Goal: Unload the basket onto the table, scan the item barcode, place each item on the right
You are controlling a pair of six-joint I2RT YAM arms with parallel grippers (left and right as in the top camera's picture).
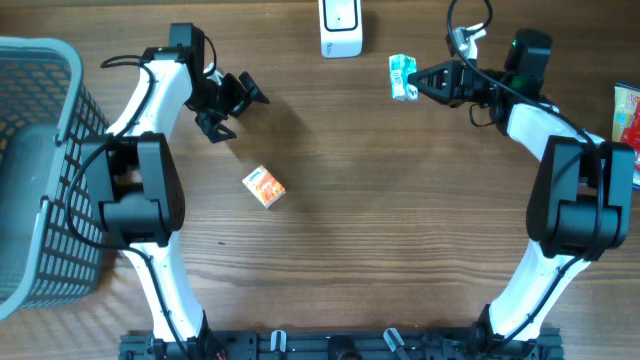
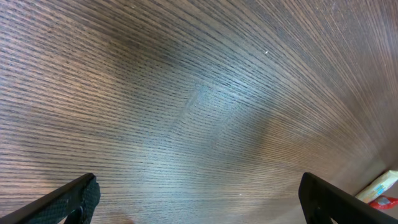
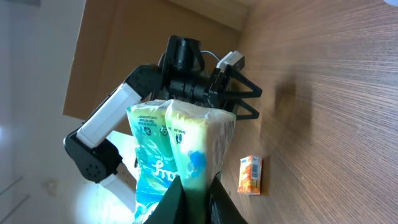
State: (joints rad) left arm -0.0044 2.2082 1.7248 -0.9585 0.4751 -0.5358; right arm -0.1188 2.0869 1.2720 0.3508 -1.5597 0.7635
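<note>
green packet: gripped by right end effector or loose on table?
Gripped. The right end effector is shut on the green packet; the right wrist view shows its edge pinched between the fingers.

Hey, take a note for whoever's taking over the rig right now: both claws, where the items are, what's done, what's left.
Right claw: shut on the green-and-white packet, held up just right of the white scanner.
Left claw: open, holding nothing, above the table.
Small orange box: lying on the table, nearer the left arm, not gripped.
Done: packet picked up, beside the scanner.
Left: show its barcode to the scanner; whether it has read cannot be told. The orange box probably comes next.
</note>
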